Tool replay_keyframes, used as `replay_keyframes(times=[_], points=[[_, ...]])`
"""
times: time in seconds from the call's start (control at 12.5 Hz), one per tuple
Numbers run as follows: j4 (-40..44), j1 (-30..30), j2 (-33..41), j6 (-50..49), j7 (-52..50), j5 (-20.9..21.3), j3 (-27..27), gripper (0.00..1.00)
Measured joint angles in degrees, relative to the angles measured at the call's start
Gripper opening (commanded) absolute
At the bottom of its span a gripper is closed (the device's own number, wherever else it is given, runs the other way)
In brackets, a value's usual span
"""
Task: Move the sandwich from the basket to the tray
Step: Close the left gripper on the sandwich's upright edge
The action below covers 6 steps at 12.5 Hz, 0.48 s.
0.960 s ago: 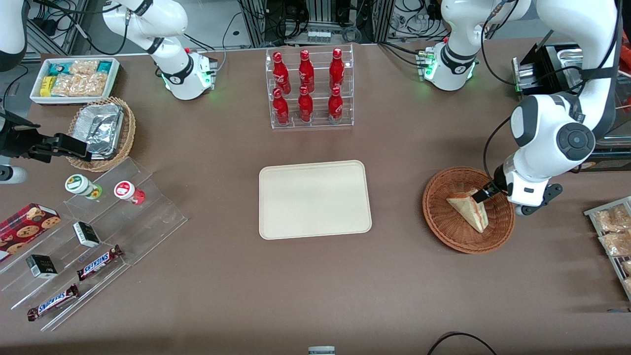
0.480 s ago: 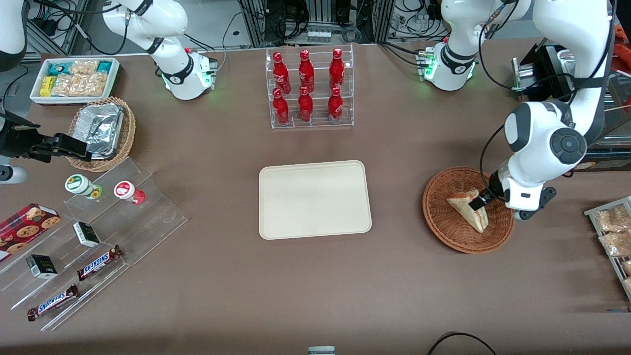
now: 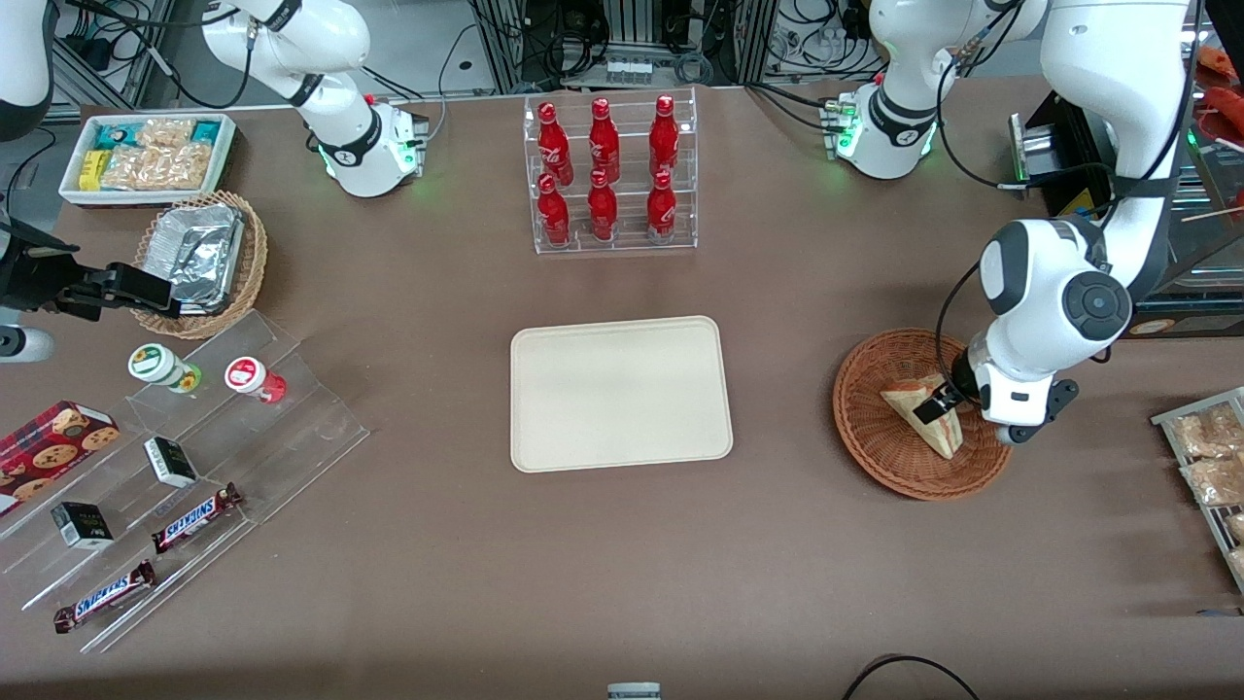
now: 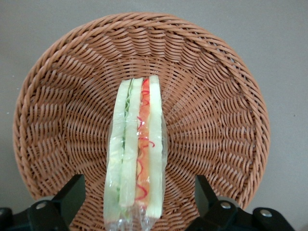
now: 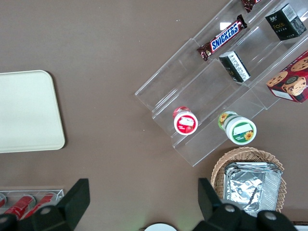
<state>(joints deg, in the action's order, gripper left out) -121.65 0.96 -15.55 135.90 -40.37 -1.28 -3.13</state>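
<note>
Above the soft, film-wrapped sandwich (image 4: 136,154) in the basket (image 4: 216,96), my spread pincer (image 4: 139,204) should squeeze its bread faces gently.

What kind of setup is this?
Likely a robotics lab staged as a snack shop: cola bottles in an acrylic rack, Snickers bars on display steps. The claw is open above the sandwich in the basket.
</note>
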Motion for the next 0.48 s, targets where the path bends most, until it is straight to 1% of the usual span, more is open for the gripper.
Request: replay_keyframes(times=[0.16, 0.24, 0.32, 0.4, 0.48], points=[[-1.02, 0.00, -0.85, 1.76, -0.48, 0.00, 0.00, 1.00], [-1.63, -0.01, -1.12, 2.16, -0.60, -0.01, 0.00, 0.90], [-2.17, -0.02, -1.29, 2.34, -0.70, -0.01, 0.01, 0.44], [-2.53, -0.03, -1.35, 2.40, -0.91, -0.02, 0.02, 0.09], [-2.70, -0.03, -1.35, 2.40, -1.23, -0.03, 0.02, 0.00]])
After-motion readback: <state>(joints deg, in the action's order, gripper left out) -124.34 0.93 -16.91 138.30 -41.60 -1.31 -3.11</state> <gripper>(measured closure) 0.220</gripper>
